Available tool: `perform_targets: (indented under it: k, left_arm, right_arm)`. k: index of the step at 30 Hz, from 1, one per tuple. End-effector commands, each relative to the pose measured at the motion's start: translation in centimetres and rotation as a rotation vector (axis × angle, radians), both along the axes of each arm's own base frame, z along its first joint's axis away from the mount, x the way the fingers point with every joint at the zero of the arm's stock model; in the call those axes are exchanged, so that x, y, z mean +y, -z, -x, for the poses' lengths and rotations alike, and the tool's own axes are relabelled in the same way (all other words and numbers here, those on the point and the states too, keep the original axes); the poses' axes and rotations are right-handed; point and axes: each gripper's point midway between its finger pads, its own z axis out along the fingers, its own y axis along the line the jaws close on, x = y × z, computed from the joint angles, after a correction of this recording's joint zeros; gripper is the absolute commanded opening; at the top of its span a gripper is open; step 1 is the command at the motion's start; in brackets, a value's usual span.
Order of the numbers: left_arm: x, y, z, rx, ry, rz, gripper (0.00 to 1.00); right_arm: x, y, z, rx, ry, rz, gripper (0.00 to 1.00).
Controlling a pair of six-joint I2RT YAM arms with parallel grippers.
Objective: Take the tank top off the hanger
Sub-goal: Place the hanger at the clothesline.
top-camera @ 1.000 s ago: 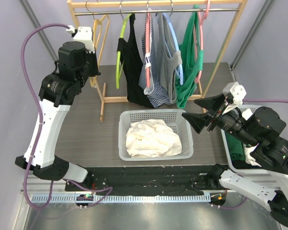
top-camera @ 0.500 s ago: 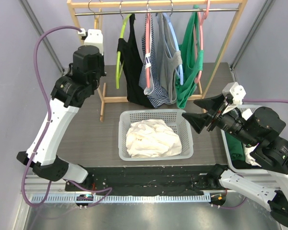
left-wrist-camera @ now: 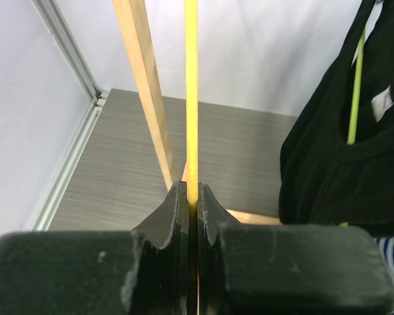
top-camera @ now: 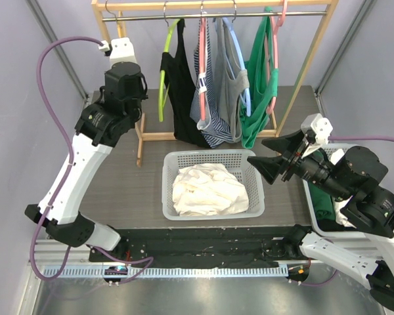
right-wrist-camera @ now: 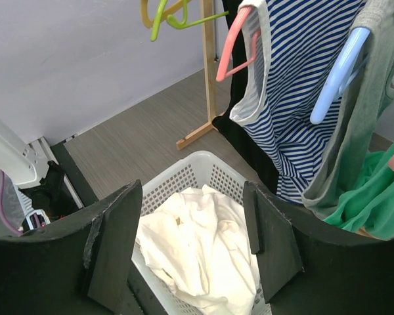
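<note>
The left end effector (left-wrist-camera: 192,193) is up at the left end of the rack (top-camera: 210,5), its jaws pressed together on the thin bar of a yellow hanger (left-wrist-camera: 192,98). The hanger runs upright, just beside the rack's wooden post (left-wrist-camera: 144,85). From above, the arm hides most of this hanger.

A cream top (top-camera: 207,190) lies crumpled in the white basket (top-camera: 167,190), which sits on the surface (top-camera: 118,184) near the rack's foot.

The right end effector (top-camera: 259,151) hangs just right of the basket's far right corner. Its jaws stand apart and point left toward the clothes.

Four tops hang on the rack. From left to right they are a black top (top-camera: 180,85) on a lime hanger (top-camera: 162,85), a striped top (top-camera: 210,111), a grey top (top-camera: 231,85) and a green top (top-camera: 257,98). The black top is just right of the yellow hanger and does not touch it.
</note>
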Motion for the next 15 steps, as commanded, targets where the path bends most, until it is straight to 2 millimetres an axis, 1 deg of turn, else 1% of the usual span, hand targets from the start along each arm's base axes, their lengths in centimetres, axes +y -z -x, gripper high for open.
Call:
perform_targets:
  k: [1,4,5,8,12,13,15]
  left_arm:
    - [-0.5,-4.0,-0.8,-0.153,-0.066,0.129,0.00]
    - [-0.5,-3.9,-1.2,-0.161,-0.101,0.102,0.00]
    - [-0.8,-3.6,-1.7,-0.156,-0.108,0.079,0.00]
    - [-1.0,-2.6,-2.2,-0.136,-0.134,0.043,0.00]
    - [-0.9,-1.8,-2.2,-0.122,-0.148,0.014,0.00]
    - [-0.9,-1.3,-2.2,-0.111,-0.153,0.001,0.00]
    - [-0.6,-1.3,-1.9,-0.112,-0.153,-0.005,0.00]
  right_arm:
    - [0.6,-0.6,0.1,-0.009,-0.025,-0.029,0.70]
    - [0.6,-0.5,0.2,-0.007,-0.033,-0.031,0.69]
    - [0.5,-0.5,0.4,-0.009,-0.033,-0.033,0.69]
    - [0.2,-0.8,0.6,-0.018,-0.031,-0.041,0.68]
    - [-0.2,-1.4,1.0,-0.027,-0.025,-0.051,0.68]
    - [-0.4,-1.7,1.1,-0.031,-0.024,-0.056,0.68]
    - [-0.4,-1.8,1.3,-0.032,-0.029,-0.059,0.68]
